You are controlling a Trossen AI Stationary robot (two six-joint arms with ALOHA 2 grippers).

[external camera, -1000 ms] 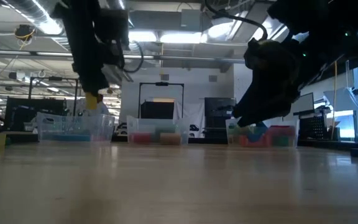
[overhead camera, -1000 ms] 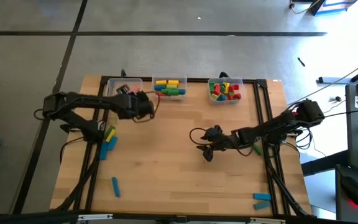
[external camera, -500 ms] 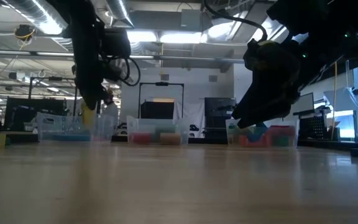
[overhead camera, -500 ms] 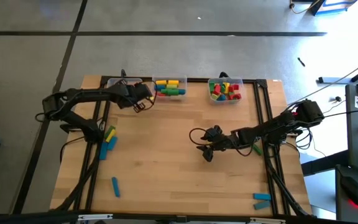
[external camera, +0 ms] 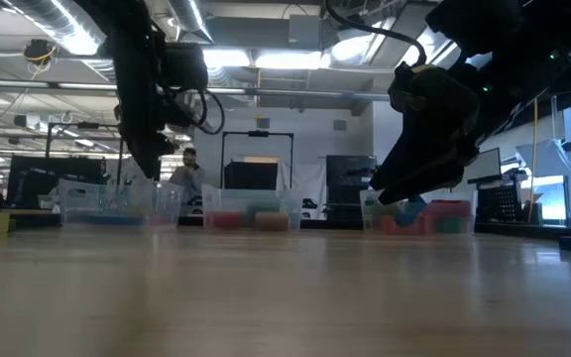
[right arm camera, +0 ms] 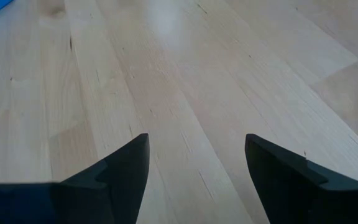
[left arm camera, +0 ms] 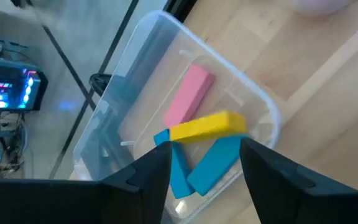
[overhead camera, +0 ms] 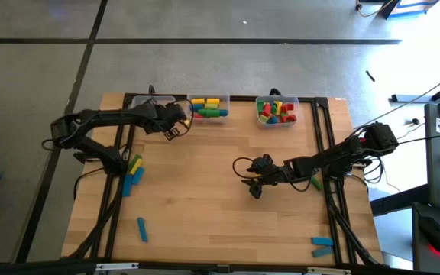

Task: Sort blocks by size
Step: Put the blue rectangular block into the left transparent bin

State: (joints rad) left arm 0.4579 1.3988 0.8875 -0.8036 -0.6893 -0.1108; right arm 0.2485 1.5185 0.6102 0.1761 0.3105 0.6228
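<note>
Now the left gripper (left arm camera: 204,163) hangs open and empty over the clear bin (left arm camera: 110,134), a yellow block (left arm camera: 207,126) lying inside.

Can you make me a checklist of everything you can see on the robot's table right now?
Surface: wooden table, bare in the middle.
Job's things: three clear bins at the far edge. The left bin holds a pink block, a yellow block and blue blocks. The middle bin and right bin hold mixed coloured blocks. Loose blocks lie near the left edge, one blue block near the front, more at the front right corner.
Clutter: nothing seen.
Grippers: left gripper open above the left bin, holding nothing; right gripper open over bare wood, holding nothing.
Cables: black cables run along both arms.
Surroundings: grey floor, workshop with a person far behind.
</note>
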